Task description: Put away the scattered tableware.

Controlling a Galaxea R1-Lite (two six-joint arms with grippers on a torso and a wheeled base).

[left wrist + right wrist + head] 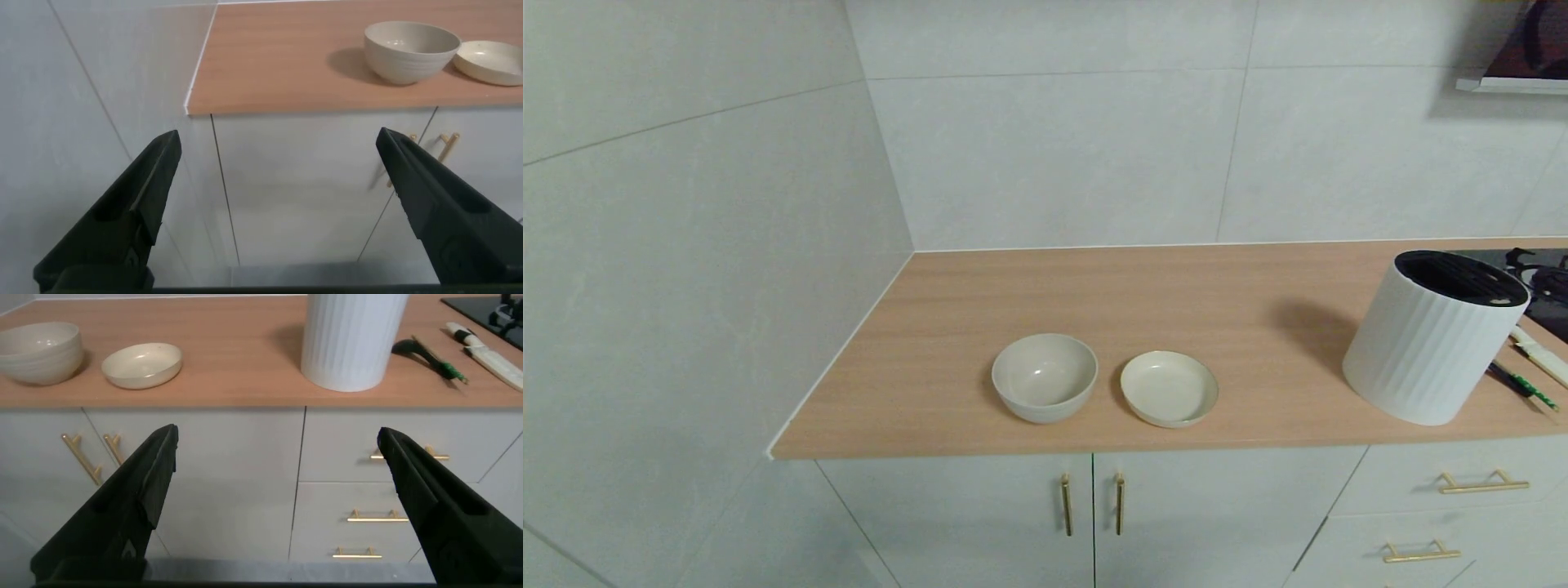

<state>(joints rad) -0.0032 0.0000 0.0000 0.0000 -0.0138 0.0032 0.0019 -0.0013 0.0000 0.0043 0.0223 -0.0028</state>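
Left fingers: the fingers [131, 216] of the left gripper [278, 214] stood wide apart and held nothing. The gripper was low, in front of the cabinet doors [956, 514] and below the near edge of the counter [1094, 294].
Right fingers: the right gripper [278, 508] was also spread wide and empty. It sat low before the drawers [1454, 486], to the right of the doors.
Step in hand: probably the first approach, since nothing was grasped and all the tableware lay on the counter.
Doing it well: an arm would need to rise above the counter edge before going forward. For the bowl, one finger inside the rim and one outside looked the safest grip, because the glazed wall seemed likely to slip under a pinch across the whole width.
Bowl: the bowl [1045, 377] stood upright near the counter's front edge. It was above and farther than the left fingers, and to their right.
Dish: a shallow dish [1169, 388] sat just to the right of the bowl, close but apart from it. It was to the left of the right gripper, and higher and farther than it.
Holder: a white ribbed holder [1433, 336] with a black slotted top stood at the right, well apart from the dish.
Loose utensils: a green-handled utensil [1523, 385] and a white-handled utensil [1539, 357] lay flat to the right of the holder.
Beyond: a dark hob [1543, 286] at the far right.
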